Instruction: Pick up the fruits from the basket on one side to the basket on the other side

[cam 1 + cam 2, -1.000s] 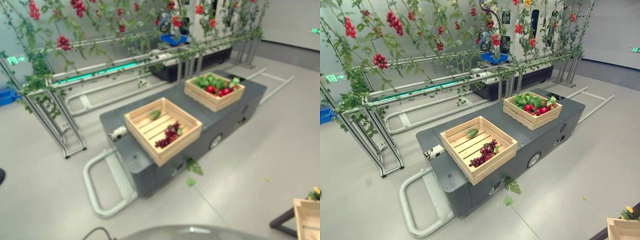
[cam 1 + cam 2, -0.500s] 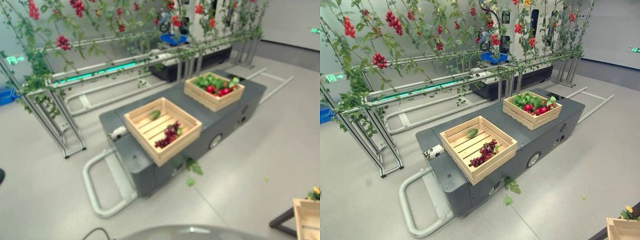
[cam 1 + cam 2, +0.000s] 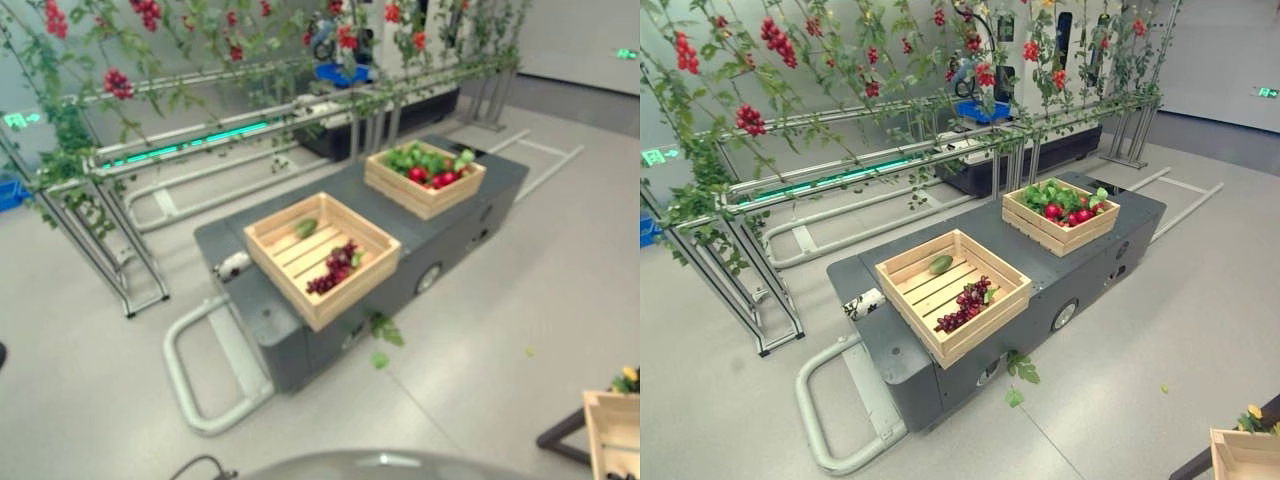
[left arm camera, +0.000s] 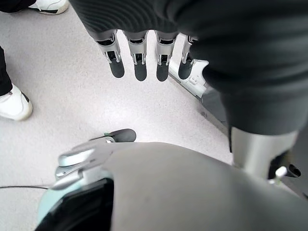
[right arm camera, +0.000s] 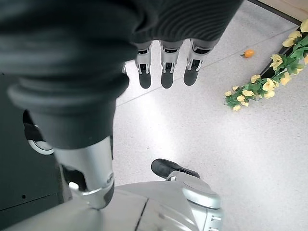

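Observation:
Two wooden baskets stand on a dark grey cart (image 3: 890,350). The near basket (image 3: 952,292) holds a bunch of dark grapes (image 3: 965,303) and a green fruit (image 3: 941,264). The far basket (image 3: 1060,214) is piled with red fruits (image 3: 1052,211) and green ones. My left hand (image 4: 139,53) hangs over the floor, fingers straight, holding nothing. My right hand (image 5: 166,60) also hangs over the floor with straight fingers and nothing in it. Both hands are well away from the baskets.
Metal racks with vines and red berries (image 3: 750,118) run behind the cart. A grey tube bumper (image 3: 830,420) juts from the cart's near end. A wooden crate (image 3: 1245,455) with yellow flowers stands at the lower right. A person's white shoes (image 4: 14,103) stand near my left hand.
The whole picture has shifted slightly, so the camera has moved. The baskets, fruits and cart stay as they were.

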Motion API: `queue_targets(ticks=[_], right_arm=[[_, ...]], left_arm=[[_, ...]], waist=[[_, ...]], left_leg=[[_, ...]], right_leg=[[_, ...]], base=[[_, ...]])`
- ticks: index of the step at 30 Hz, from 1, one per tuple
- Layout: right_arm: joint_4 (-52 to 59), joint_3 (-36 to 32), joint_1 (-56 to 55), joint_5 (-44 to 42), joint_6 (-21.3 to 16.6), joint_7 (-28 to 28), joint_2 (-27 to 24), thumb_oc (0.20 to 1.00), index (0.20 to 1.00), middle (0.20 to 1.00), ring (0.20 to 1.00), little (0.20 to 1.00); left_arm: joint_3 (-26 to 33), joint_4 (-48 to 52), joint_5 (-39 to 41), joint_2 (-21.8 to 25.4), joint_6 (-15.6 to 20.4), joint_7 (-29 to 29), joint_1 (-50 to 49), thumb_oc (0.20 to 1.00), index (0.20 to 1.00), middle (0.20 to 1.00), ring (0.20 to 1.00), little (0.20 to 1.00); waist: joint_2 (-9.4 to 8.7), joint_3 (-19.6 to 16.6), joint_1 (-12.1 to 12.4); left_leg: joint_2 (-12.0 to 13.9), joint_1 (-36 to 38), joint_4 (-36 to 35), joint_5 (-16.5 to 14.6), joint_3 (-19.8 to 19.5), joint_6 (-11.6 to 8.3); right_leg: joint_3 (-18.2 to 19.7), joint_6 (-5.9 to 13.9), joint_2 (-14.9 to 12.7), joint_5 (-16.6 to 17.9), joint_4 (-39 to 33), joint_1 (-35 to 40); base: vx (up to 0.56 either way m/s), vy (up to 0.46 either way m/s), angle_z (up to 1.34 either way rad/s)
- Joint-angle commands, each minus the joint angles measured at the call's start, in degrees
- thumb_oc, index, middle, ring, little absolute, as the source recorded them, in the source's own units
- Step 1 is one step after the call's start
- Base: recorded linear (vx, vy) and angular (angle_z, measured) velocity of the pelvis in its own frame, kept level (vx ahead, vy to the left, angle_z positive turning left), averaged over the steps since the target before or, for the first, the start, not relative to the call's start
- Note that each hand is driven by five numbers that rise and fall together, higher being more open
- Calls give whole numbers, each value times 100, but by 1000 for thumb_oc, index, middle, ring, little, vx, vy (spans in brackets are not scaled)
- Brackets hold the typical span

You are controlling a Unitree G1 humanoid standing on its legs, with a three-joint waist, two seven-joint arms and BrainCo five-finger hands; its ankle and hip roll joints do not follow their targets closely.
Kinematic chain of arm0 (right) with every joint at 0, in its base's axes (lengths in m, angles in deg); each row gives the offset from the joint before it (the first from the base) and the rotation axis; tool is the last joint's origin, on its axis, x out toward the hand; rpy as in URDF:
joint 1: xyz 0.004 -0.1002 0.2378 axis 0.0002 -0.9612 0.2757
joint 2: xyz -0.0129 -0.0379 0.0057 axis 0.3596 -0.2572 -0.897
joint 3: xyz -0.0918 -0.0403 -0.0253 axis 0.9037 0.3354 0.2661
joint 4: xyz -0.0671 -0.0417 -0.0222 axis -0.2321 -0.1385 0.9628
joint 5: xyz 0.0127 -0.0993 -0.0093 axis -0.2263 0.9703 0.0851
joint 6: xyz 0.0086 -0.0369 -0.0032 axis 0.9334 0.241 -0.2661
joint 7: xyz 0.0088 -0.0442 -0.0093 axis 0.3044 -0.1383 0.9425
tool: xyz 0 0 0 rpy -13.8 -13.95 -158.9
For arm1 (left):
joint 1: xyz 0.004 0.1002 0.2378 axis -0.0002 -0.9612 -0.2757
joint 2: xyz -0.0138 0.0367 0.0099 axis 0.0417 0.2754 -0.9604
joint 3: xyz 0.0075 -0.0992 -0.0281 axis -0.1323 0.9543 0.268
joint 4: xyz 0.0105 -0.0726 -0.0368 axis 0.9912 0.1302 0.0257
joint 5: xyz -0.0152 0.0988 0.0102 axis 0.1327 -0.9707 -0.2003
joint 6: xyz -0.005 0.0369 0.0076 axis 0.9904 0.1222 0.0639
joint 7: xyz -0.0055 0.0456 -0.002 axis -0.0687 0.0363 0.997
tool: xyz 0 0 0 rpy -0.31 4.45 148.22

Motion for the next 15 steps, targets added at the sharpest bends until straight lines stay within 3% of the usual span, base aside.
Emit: queue_targets(ticks=[1,5,6,9,12,15], right_arm=[[-91,165,386,74,-135,-89,152,1000,1000,1000,1000,1000],[-80,154,482,52,-168,-266,74,1000,1000,1000,1000,1000],[-53,108,473,42,-186,-328,35,1000,1000,1000,1000,1000],[-105,56,459,55,-167,-418,19,1000,1000,1000,1000,1000],[-145,55,508,-16,-173,-531,80,1000,1000,1000,1000,1000],[-165,113,564,-27,-176,-604,109,1000,1000,1000,1000,1000]], left_arm=[[-46,-299,-130,-358,77,244,251,1000,1000,1000,1000,1000],[26,-240,24,-388,105,596,315,1000,1000,1000,1000,1000],[133,-271,178,-425,123,708,326,1000,1000,1000,1000,1000],[324,-284,480,-490,145,828,294,1000,1000,1000,1000,1000],[389,-313,552,-514,134,960,210,1000,1000,1000,1000,1000],[479,-454,733,-489,74,1135,64,1000,1000,1000,1000,1000]], waist=[[-327,234,-68],[-361,483,-31],[-508,641,-10],[-590,863,140],[-490,913,234],[-399,1066,364]], left_leg=[[-541,-475,660,-465,-125,210],[-707,-906,1246,-519,-278,162],[-885,-1458,2387,-702,-194,67],[-995,-1988,2901,-539,-245,-48],[-854,-2526,2353,49,-304,-17],[-504,-3062,1496,805,-225,-131]], right_leg=[[35,345,45,-506,98,-8],[7,325,29,-432,95,-129],[-56,343,-146,-367,97,-136],[-122,323,-195,-336,34,68],[-33,273,35,-404,30,184],[154,229,335,-510,30,373]], base=[[-119,-82,13],[-155,-85,17],[-70,-65,24],[-50,-128,21],[83,-74,3],[159,-48,11]])
